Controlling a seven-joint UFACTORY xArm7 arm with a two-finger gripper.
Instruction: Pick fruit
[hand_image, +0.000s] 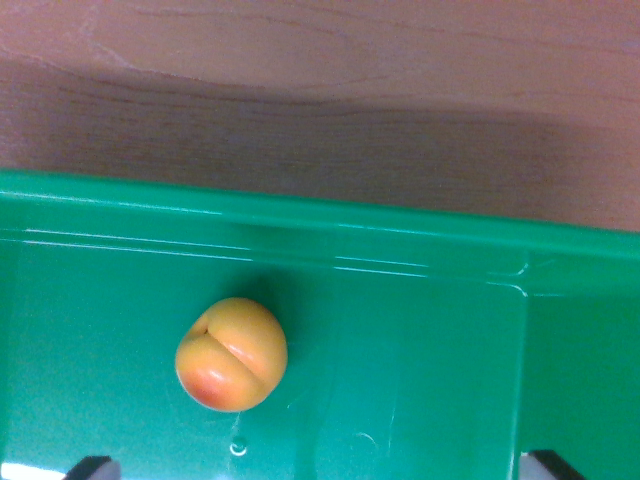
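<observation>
Wooden table (320, 90), one green bin (420, 225), one peach (231, 354)

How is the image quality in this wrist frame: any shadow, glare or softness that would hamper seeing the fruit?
In the wrist view, the peach is slightly soft but clearly readable; thin glare streaks run along the green bin wall below its rim; a broad shadow darkens the wooden table beside the bin; the gripper fingertips barely show at the bottom edge.
</observation>
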